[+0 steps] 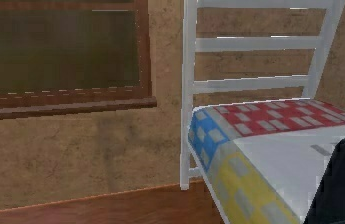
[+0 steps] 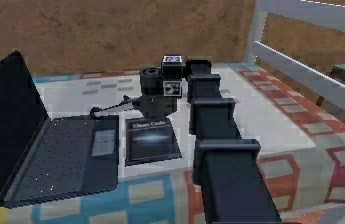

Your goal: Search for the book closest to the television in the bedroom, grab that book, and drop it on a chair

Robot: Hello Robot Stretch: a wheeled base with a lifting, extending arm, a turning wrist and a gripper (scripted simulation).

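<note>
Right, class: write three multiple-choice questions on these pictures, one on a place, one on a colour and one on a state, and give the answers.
1. Where does the book lie?
A) on the floor
B) on the bed, beside the laptop
C) on a shelf

2. What colour is the bed frame?
A) white
B) black
C) green

3. How is the laptop?
A) lid shut
B) lid up
C) upside down

Answers:
1 B: the book lies flat on the patchwork cover, just right of the laptop in the arm side view.
2 A: its white slats stand against the tan wall.
3 B: the dark lid stands up from the keys.
</note>
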